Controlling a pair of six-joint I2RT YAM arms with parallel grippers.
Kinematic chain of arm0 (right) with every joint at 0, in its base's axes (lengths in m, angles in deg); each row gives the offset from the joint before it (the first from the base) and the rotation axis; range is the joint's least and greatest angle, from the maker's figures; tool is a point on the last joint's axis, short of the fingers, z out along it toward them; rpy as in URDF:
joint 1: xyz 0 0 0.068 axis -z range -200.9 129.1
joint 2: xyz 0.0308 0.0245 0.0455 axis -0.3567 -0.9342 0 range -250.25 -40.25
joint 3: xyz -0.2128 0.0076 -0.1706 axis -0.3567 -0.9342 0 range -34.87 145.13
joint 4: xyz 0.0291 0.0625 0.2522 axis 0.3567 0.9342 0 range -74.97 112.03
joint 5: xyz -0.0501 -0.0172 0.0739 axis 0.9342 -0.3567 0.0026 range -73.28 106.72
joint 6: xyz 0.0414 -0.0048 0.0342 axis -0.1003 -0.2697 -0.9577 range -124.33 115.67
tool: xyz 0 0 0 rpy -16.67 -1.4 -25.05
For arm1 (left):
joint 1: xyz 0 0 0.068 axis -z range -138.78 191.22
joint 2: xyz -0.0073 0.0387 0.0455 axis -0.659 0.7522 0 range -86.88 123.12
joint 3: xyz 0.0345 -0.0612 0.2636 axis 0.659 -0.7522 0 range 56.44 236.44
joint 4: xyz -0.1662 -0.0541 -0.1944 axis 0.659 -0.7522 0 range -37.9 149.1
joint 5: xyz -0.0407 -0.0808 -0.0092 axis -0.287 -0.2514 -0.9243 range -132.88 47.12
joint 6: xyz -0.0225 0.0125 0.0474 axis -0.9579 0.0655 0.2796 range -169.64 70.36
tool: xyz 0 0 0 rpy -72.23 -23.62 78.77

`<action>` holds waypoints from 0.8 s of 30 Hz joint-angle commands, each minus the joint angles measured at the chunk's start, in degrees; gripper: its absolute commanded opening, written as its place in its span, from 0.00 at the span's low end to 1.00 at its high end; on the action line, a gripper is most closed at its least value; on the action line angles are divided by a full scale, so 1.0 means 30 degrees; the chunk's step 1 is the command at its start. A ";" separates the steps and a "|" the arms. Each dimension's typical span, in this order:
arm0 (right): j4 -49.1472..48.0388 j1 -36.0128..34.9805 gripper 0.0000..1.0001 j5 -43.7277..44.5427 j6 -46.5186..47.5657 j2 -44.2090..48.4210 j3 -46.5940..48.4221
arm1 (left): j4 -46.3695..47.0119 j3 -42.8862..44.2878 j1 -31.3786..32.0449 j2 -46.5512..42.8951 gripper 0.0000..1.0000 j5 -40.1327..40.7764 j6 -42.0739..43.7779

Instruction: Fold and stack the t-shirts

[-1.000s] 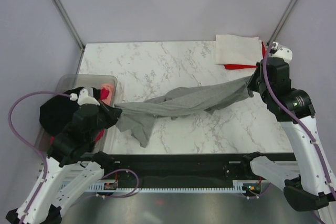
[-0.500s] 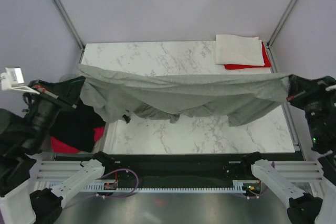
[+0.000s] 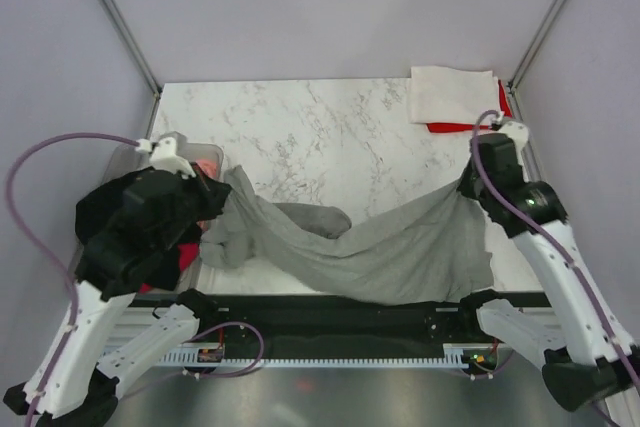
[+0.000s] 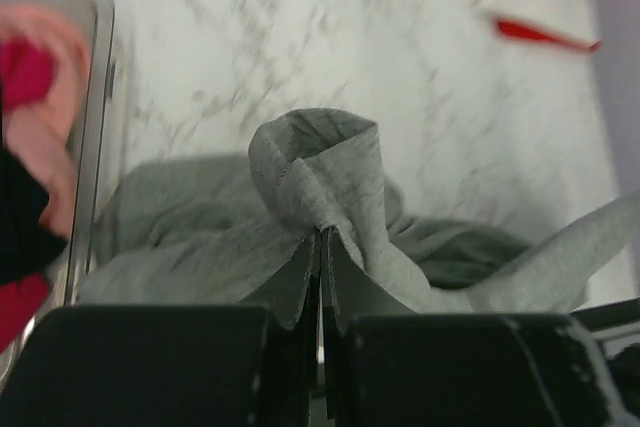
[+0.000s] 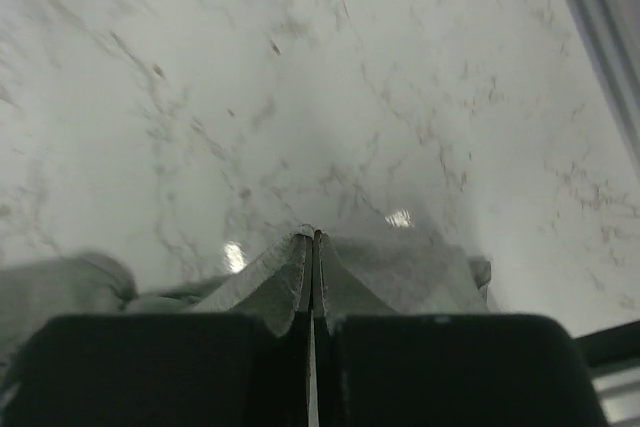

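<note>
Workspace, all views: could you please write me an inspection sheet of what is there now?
Surface: marble-pattern table, partly under cloth.
Job's things: grey t-shirt hangs between both grippers, its middle sagging onto the table; white t-shirt folded on red t-shirt, far right corner; pink t-shirt and black t-shirt in the tub.
Clutter: clear tub, left edge.
Grippers: left gripper and right gripper shut on the grey t-shirt.
Cables: purple cable loops by each arm.
Surroundings: plain walls, frame posts.
</note>
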 commanded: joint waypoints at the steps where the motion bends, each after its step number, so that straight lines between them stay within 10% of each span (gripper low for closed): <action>1: -0.1864 0.0133 0.00 0.0156 -0.0401 -0.1172 -0.3306 | -0.0086 -0.3600 -0.0060 -0.0549 0.02 0.0510 -0.1398; 10: -0.7401 0.3323 0.00 -0.4051 0.1589 -0.7407 -0.5487 | 0.0969 -0.7710 -0.0089 0.0885 0.02 0.1095 -0.0931; 18: -0.8021 0.5144 0.02 -0.6787 0.1446 -1.5141 0.0659 | 0.1820 -0.5460 -0.1112 0.4251 0.02 0.3493 0.1410; 22: -0.5977 0.5611 0.77 -0.6114 0.1677 -1.8196 0.4406 | 0.2024 -0.3612 -0.4938 0.6770 0.02 0.1310 0.3461; 24: -0.5999 0.5788 0.83 -0.5589 0.1738 -1.7824 0.4329 | 0.2025 -0.3229 -0.6293 0.8406 0.02 -0.1027 0.4224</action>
